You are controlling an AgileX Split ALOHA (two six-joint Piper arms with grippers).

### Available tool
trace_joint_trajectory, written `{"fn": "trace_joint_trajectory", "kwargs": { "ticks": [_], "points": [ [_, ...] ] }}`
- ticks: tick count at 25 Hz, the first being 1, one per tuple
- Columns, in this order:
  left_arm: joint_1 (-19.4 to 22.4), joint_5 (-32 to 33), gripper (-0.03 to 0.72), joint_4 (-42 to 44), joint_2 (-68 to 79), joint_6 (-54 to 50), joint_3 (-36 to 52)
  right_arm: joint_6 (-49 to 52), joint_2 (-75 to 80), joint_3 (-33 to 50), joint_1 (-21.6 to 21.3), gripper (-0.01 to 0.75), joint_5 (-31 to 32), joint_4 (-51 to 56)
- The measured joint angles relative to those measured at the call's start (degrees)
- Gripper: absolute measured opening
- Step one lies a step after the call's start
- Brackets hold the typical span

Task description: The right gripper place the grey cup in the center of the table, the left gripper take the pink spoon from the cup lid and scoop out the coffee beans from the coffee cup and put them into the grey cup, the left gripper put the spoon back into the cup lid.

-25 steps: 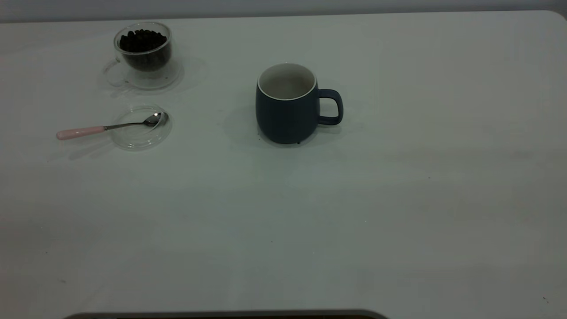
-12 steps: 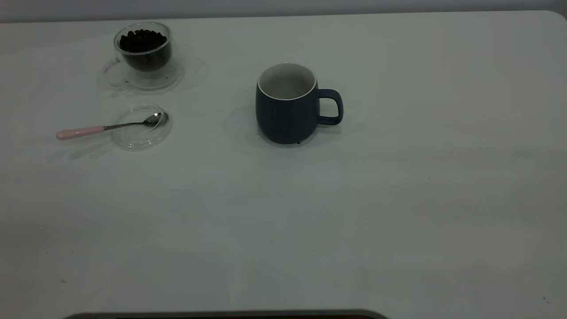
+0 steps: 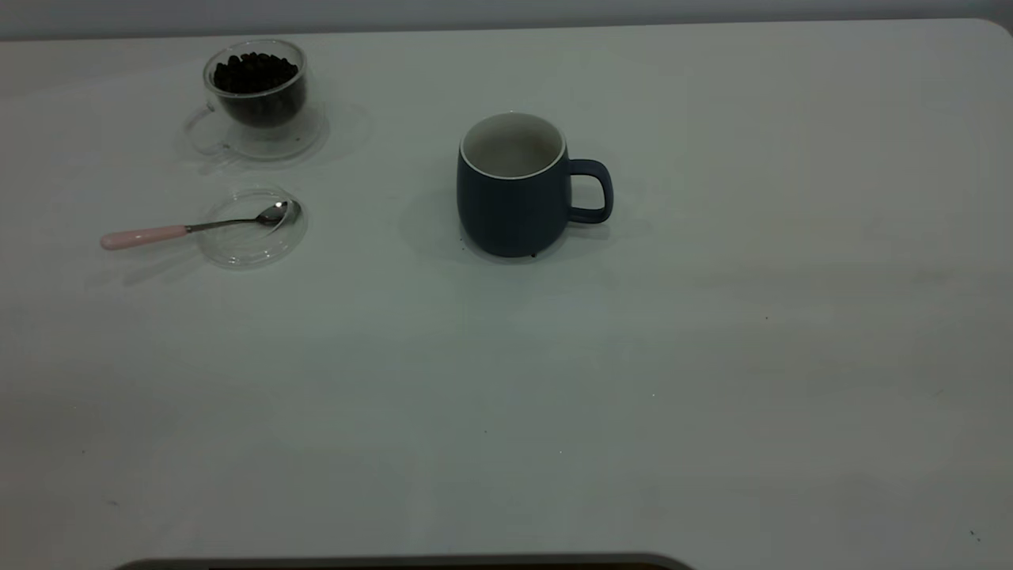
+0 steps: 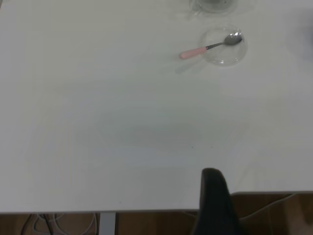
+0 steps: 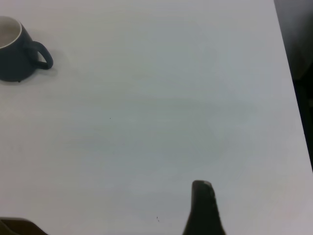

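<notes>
The grey cup [image 3: 513, 186] stands mid-frame on the counter [image 3: 712, 356], so the spoon step looks next. The pink spoon [image 3: 194, 226] rests on the cup lid [image 3: 252, 237] at upper left, untouched. Only one dark tip of the left hand [image 4: 215, 203] shows, grip unreadable; it must reach the pink handle.

Little of the robot shows: the left tool [image 4: 213, 200] is a matte black, tapered piece with a rounded tip at the lower edge of its wrist frame. The right tool [image 5: 203, 208] looks alike, plain black and unmarked, lower centre of its own frame.
</notes>
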Motion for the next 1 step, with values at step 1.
{"fn": "trace_joint_trajectory", "kwargs": {
  "ticks": [1],
  "points": [
    [0.00, 0.00, 0.548, 0.00, 0.00, 0.00, 0.00, 0.00, 0.00, 0.00, 0.00, 0.591, 0.00, 0.00]
  ]
}}
